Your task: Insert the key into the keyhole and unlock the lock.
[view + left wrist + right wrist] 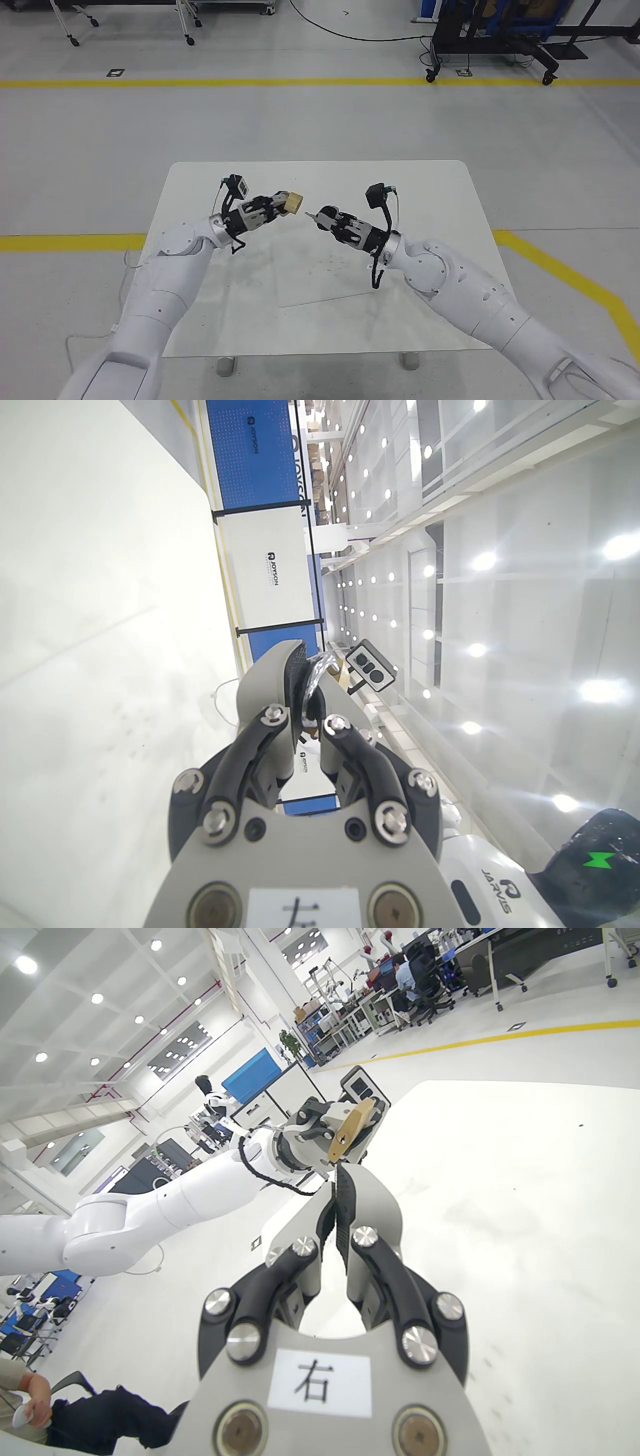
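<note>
A brass padlock (291, 203) hangs in the air above the white table (430, 200), with my left gripper (277, 206) shut on it. In the left wrist view the pads pinch the silver shackle (319, 674). The right wrist view shows the lock (350, 1128) with its keyhole end turned toward my right gripper (342, 1178). My right gripper (326, 218) is shut on the key (316, 214), whose small tip points at the lock. A short gap separates the key tip from the lock. The pads hide most of the key.
Both arms meet over the middle of the table, well above its surface. Faint scuff marks (450, 1208) show on the tabletop. Yellow floor tape (300, 82) and wheeled stands (490, 40) lie beyond the far edge.
</note>
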